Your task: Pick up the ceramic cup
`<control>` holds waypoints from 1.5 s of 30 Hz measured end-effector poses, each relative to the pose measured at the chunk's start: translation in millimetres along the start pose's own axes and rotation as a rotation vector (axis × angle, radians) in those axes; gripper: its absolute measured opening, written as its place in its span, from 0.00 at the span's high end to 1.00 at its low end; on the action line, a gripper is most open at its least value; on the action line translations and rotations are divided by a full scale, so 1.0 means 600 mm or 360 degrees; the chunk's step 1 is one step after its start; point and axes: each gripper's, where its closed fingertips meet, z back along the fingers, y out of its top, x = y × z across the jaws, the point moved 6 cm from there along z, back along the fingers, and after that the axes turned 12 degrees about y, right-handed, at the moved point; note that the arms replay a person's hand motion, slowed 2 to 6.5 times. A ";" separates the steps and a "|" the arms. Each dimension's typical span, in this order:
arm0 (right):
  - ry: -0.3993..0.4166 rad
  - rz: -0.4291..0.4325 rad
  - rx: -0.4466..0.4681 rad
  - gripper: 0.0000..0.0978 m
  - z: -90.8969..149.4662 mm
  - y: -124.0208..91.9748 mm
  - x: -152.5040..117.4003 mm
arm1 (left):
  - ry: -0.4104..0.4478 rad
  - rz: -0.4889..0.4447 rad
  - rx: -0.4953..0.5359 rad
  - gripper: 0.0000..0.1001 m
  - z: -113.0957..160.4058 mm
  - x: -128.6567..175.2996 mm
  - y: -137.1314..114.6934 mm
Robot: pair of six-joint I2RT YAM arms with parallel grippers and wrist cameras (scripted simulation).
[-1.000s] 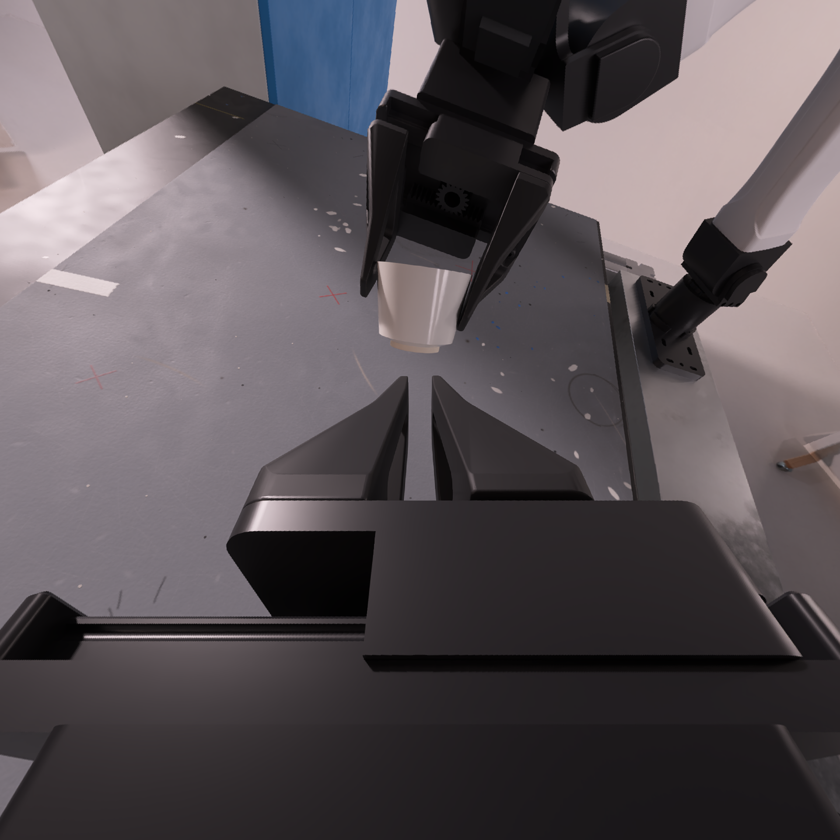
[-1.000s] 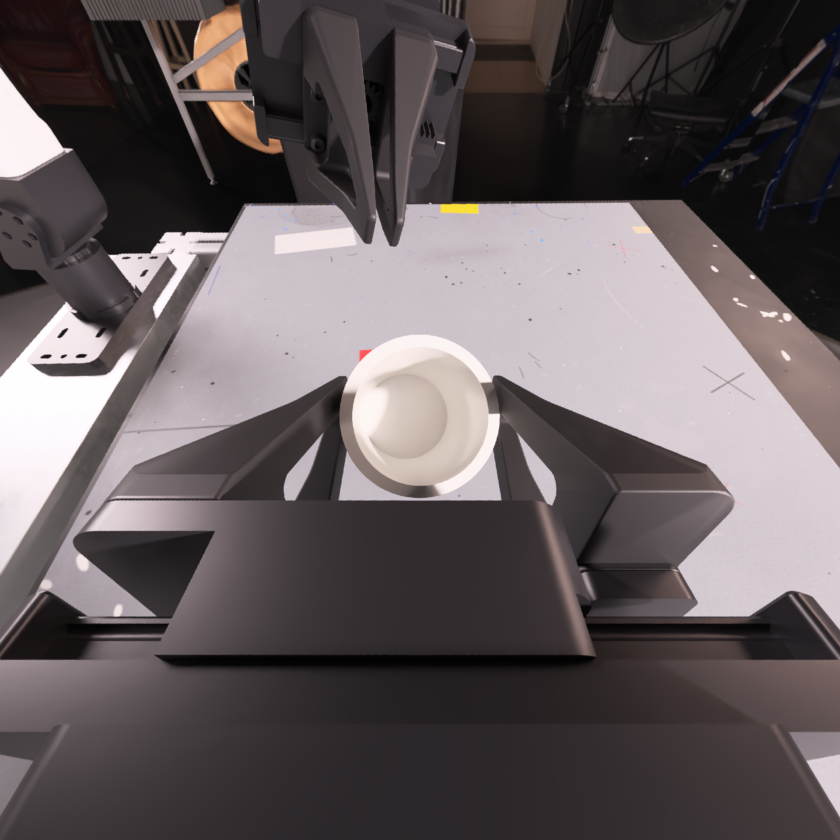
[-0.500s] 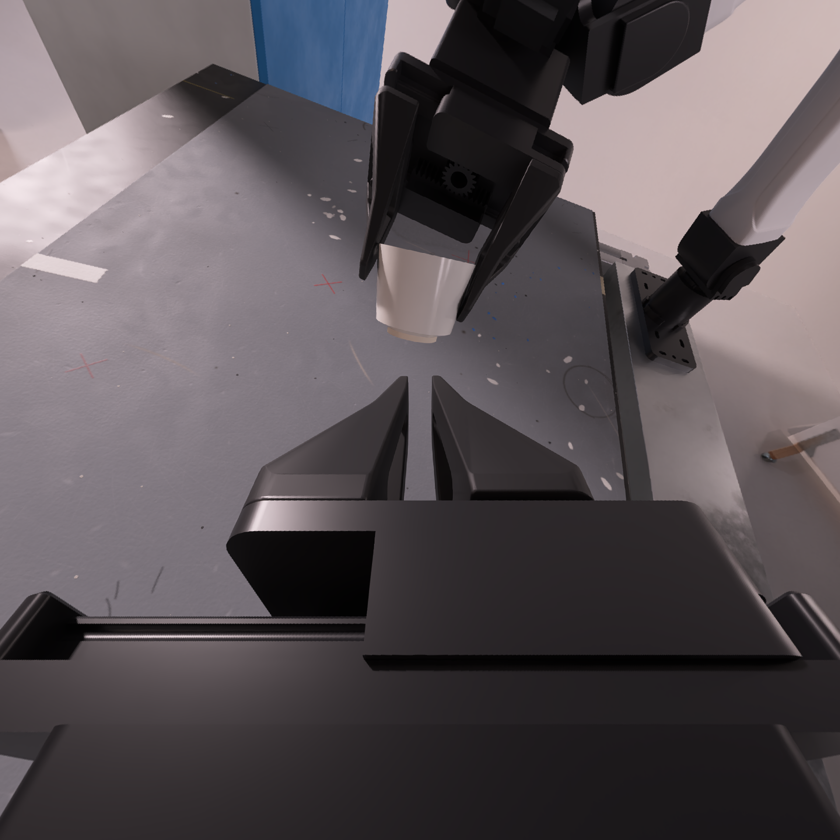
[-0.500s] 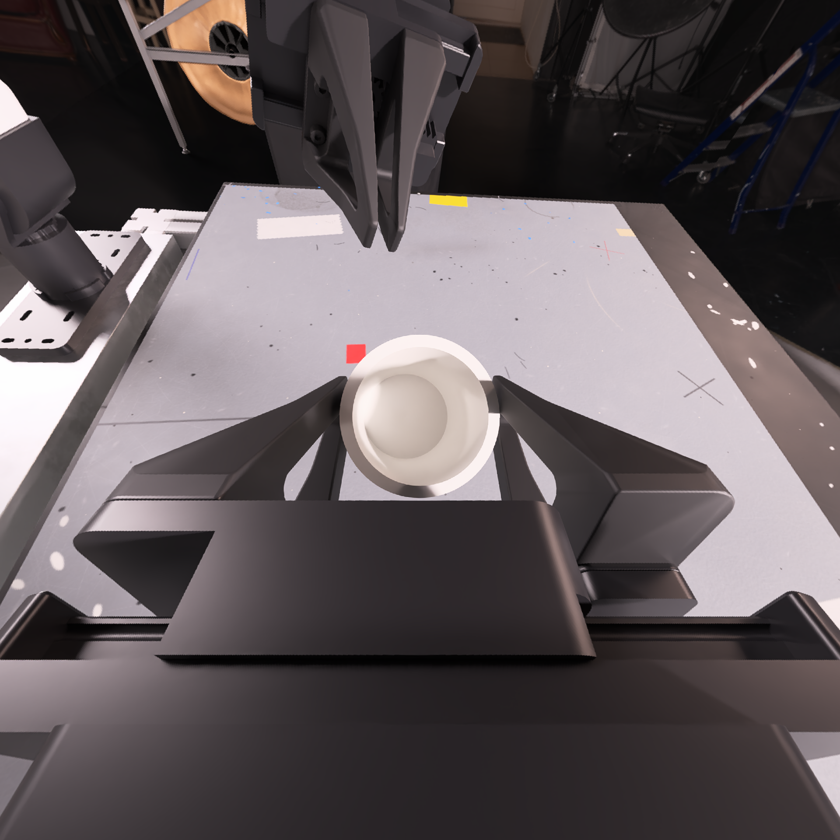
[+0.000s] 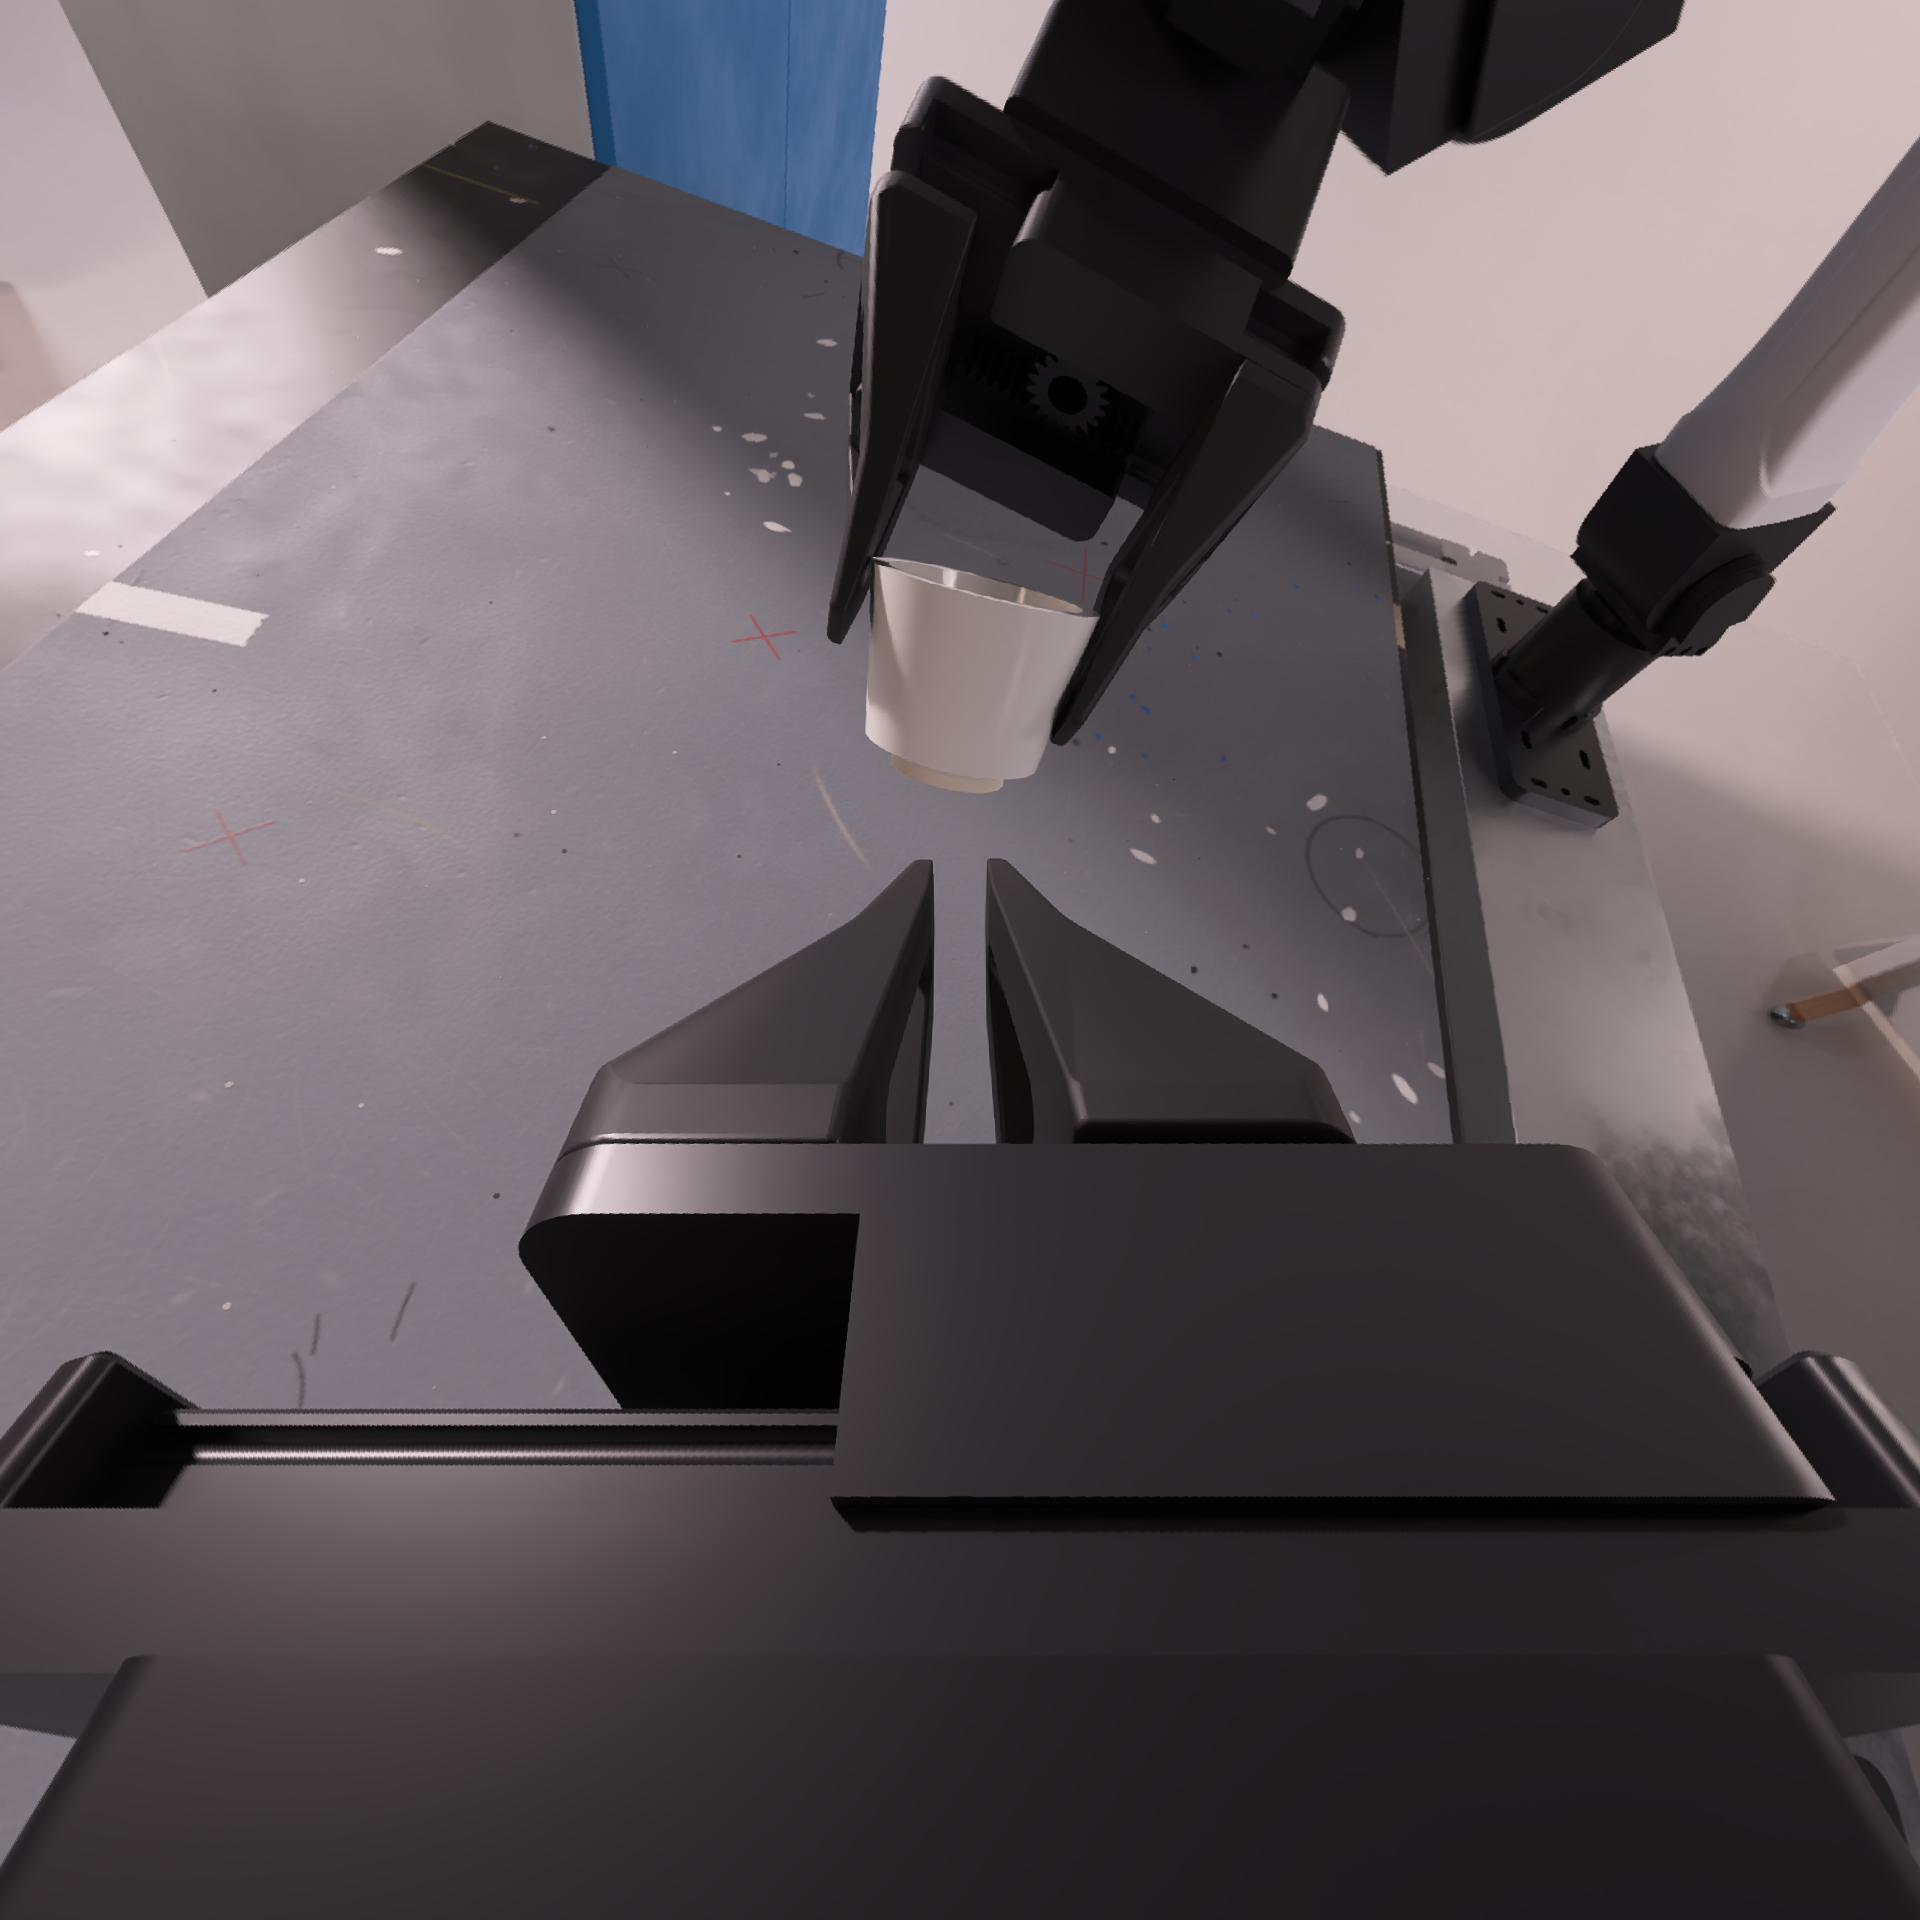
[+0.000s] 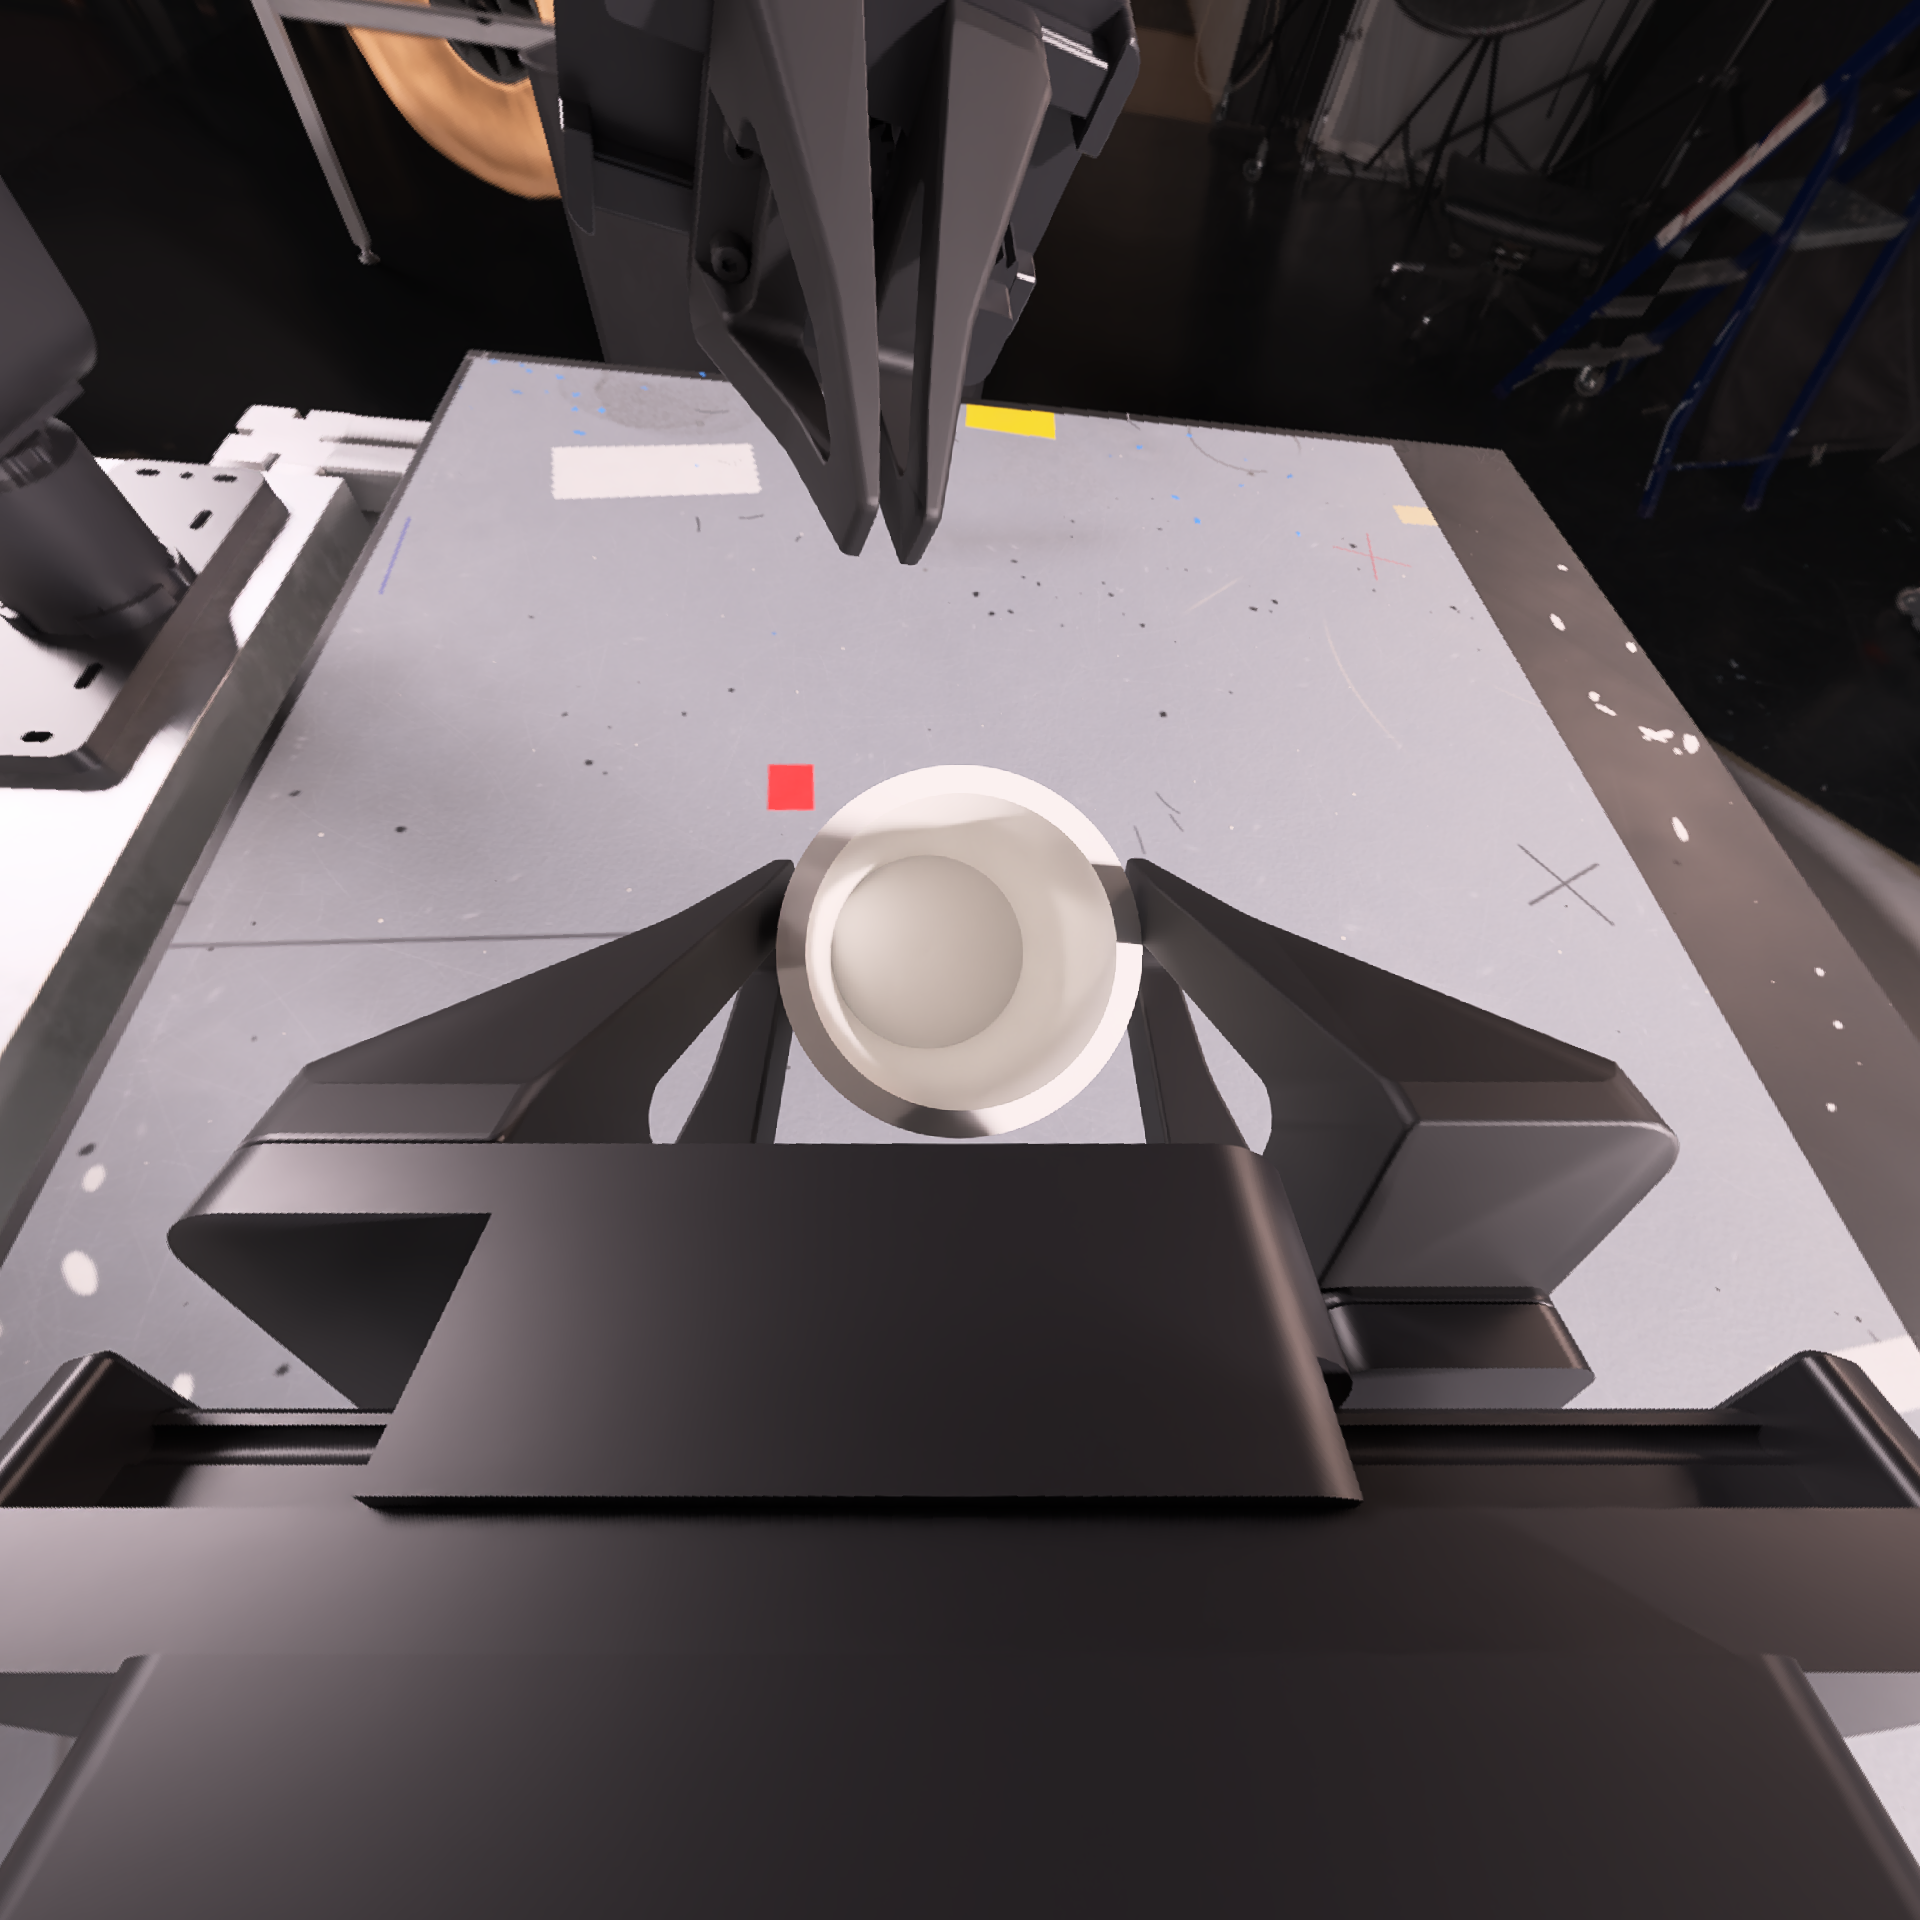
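The white ceramic cup (image 6: 951,951) is held upright between the two fingers of my right gripper (image 6: 956,883), which is shut on its sides. In the left wrist view the cup (image 5: 961,675) hangs clear above the grey table (image 5: 416,831) in the right gripper (image 5: 951,681), with its base free. My left gripper (image 5: 958,873) is shut and empty, just in front of and below the cup. In the right wrist view the left gripper (image 6: 883,551) hangs shut beyond the cup.
The table (image 6: 1299,727) carries a red square mark (image 6: 790,787), a white tape patch (image 6: 655,470), a yellow patch (image 6: 1010,421) and cross marks. The right arm's base mount (image 5: 1558,727) stands at the table's right edge. A blue panel (image 5: 727,104) stands behind the table.
The right gripper has carried the cup higher above the table; the red square now shows fully beside the cup. The left gripper has stayed shut.
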 end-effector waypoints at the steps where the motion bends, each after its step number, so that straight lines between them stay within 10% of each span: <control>1: -0.0003 0.0004 -0.0015 0.47 -0.001 0.001 0.000 | 0.0006 -0.0004 -0.0006 0.92 -0.001 -0.001 0.000; 45: 0.0090 -0.0053 0.0127 0.47 0.005 0.013 0.002 | 0.0077 -0.0243 0.0098 0.91 0.002 0.020 0.020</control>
